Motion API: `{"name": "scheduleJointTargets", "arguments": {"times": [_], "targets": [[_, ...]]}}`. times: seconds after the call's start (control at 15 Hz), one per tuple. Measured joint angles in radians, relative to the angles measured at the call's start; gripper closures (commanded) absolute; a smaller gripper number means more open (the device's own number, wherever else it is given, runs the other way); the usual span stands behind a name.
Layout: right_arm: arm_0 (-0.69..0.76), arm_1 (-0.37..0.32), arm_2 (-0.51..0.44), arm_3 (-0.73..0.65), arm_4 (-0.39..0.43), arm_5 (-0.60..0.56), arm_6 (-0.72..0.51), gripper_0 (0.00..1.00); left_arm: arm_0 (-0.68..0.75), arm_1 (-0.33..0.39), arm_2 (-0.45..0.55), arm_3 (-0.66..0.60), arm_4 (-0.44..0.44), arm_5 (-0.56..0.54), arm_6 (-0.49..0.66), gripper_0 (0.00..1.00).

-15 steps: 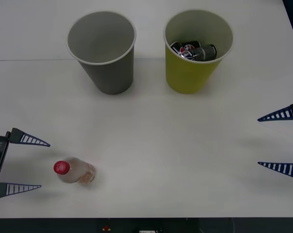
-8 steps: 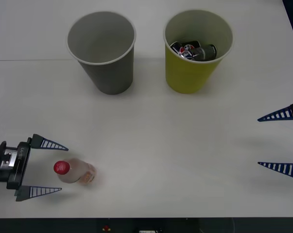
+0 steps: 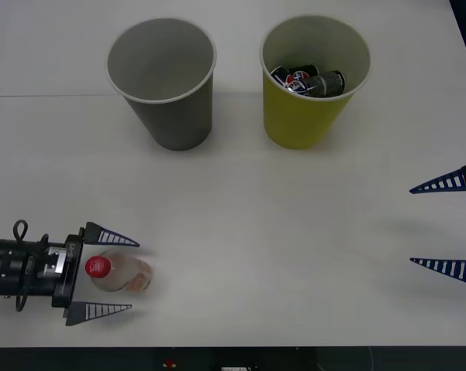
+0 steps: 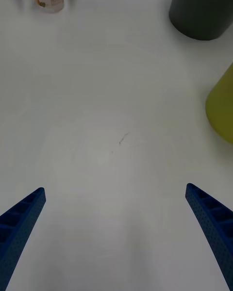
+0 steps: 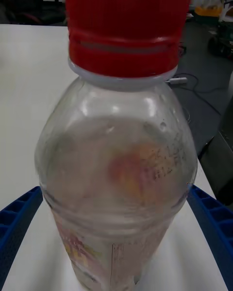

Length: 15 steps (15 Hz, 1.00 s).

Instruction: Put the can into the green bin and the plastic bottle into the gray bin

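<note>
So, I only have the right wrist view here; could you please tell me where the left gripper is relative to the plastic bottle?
Observer: The left gripper is open, with one finger on each side of the plastic bottle, which stands upright.
Operator: Thank you. Is the can sorted?
Observer: Yes, dark cans lie inside the green bin.
Operator: And has the gray bin got anything in it?
Observer: No, the gray bin looks empty inside.

Both tools [image 3: 99, 278] [image 3: 446, 226] spread wide
</note>
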Motion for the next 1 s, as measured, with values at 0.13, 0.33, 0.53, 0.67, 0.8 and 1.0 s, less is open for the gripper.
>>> {"name": "scheduleJointTargets", "arguments": {"times": [0.13,0.33,0.53,0.67,0.8,1.0], "targets": [[0.000,0.000,0.000,0.000,0.000,0.000,0.000,0.00,-0.001,-0.015,0.000,-0.001,-0.001,0.004,0.000,0.00],[0.000,0.000,0.000,0.000,0.000,0.000,0.000,0.00,-0.004,-0.020,0.000,-0.001,-0.003,0.005,0.000,1.00],[0.000,0.000,0.000,0.000,0.000,0.000,0.000,0.00,-0.003,-0.019,0.000,-0.001,-0.004,0.005,0.001,1.00],[0.000,0.000,0.000,0.000,0.000,0.000,0.000,0.00,-0.003,-0.018,0.000,-0.001,-0.006,0.005,0.000,1.00],[0.000,0.000,0.000,0.000,0.000,0.000,0.000,0.00,-0.003,-0.018,0.001,-0.002,-0.006,0.005,0.002,1.00],[0.000,0.000,0.000,0.000,0.000,0.000,0.000,0.00,-0.003,-0.018,0.002,-0.017,-0.006,0.005,0.015,1.00]]}}
